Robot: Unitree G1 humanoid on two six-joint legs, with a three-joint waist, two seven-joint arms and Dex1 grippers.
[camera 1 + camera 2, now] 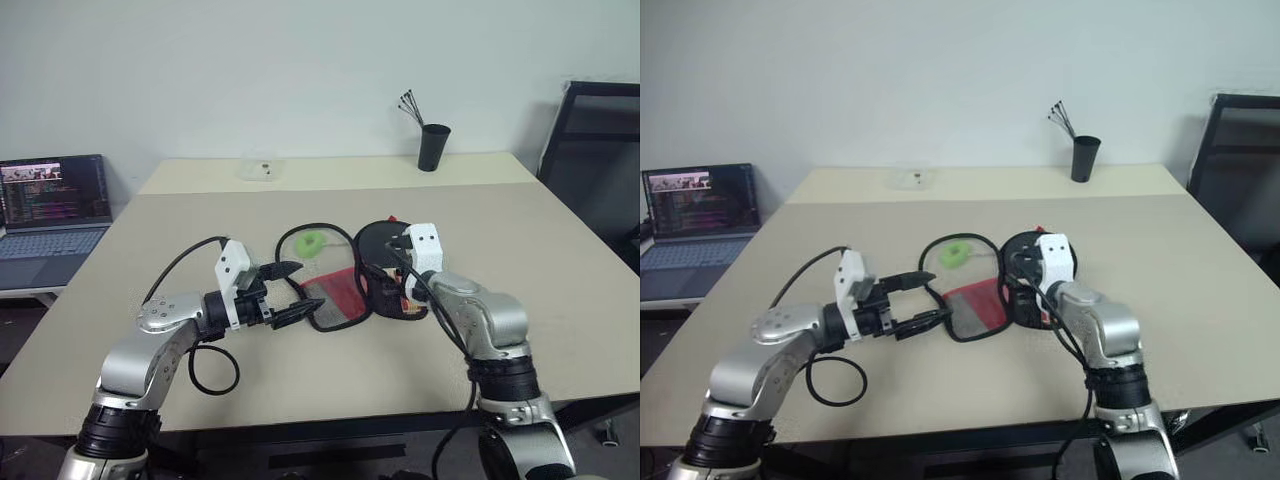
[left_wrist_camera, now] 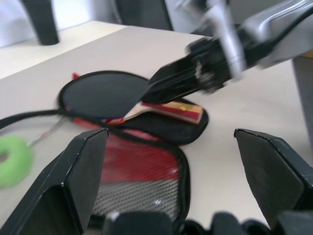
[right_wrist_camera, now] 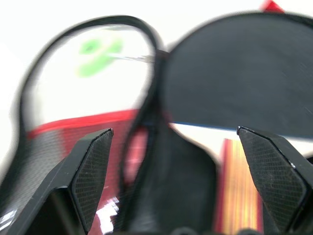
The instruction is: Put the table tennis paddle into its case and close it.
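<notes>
A beige table [image 1: 560,260] is seen across the middle of the head views, with a second, paler tabletop [image 1: 340,172] butted against its far edge in the upper centre; a dark chair [image 1: 600,150] is placed at the upper right edge, and an open laptop [image 1: 55,215] is set on a lower surface at the left edge.

The case [image 1: 335,300] is laid open near the centre of the frame; its red and mesh flap is spread flat toward the lower left, while its black half lies to the right of it; the open black rim is curled in a loop above the flap, and the green ring tag [image 1: 312,242] is found inside that loop.

The table tennis paddle [image 2: 105,94] is rested on the black half of the case, just right of centre; its round black face is turned upward, and its wooden handle [image 2: 171,110] with the red stripe is pointed toward the lower right in the left wrist view.

The left gripper [image 1: 288,292] is held left of the case, its two black fingers spread wide and nothing held between them; the right gripper [image 3: 176,161] is poised just above the paddle's neck, its fingers likewise spread wide and closed on nothing.

A black cup [image 1: 433,147] with thin sticks is stood on the far tabletop at the upper centre right; a small clear dish [image 1: 262,168] is set to its left.
</notes>
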